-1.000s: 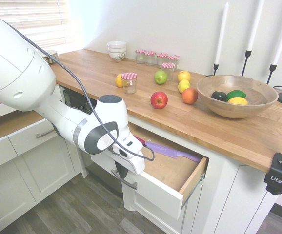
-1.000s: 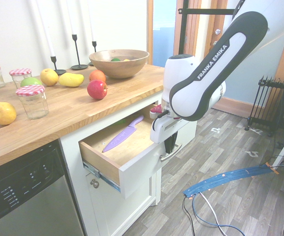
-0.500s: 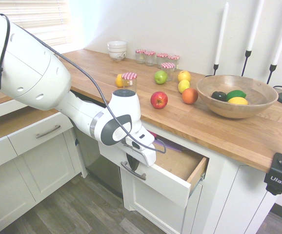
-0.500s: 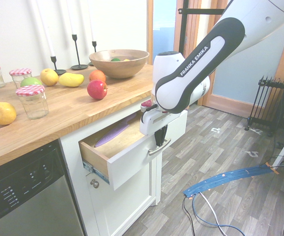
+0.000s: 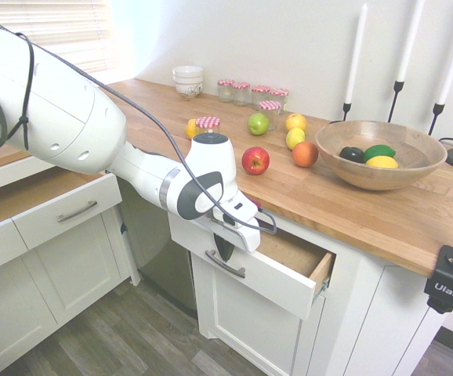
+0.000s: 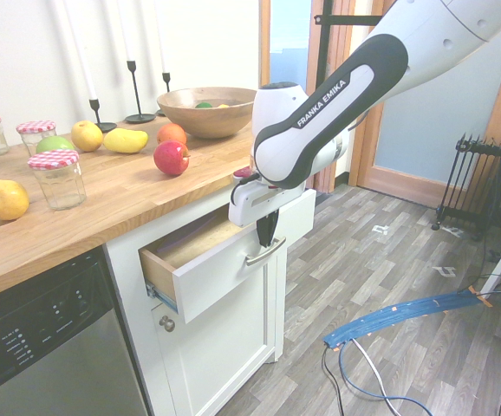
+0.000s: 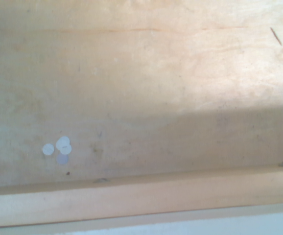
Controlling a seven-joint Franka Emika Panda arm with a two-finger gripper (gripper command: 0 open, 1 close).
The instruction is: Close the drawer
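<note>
End effector point(image 6: 266, 238) is seen pointing straight down, fingers pressed together on nothing, set against the outer face of the drawer point(image 6: 224, 269) just above its handle point(image 6: 264, 252). No pinch on the handle is visible; the closed fingers appear to be used as a blunt pusher, which suits a closing move better than a grasp would.

Drawer is found directly behind and below the end effector, under the worktop point(image 5: 352, 200) edge, open by only a short stretch. A strip of light wood interior point(image 5: 293, 252) is exposed beyond the end effector in the first exterior view. Bare wood floor point(image 7: 141, 88) and the inner front rail point(image 7: 141, 198) of the drawer are shown in the wrist view, along with a few small pale dots point(image 7: 58, 147). The purple knife is partly visible inside the drawer, in shadow under the worktop.

Judgement: task is mostly done; the remaining gap is to be closed by a continued level push toward the cabinet. Contact is placed near the middle of the front, so skewing on the runners is thought unlikely.

Fruit point(image 5: 255, 160) and jars point(image 5: 207, 131) on the worktop above the end effector are kept clear of the arm.
</note>
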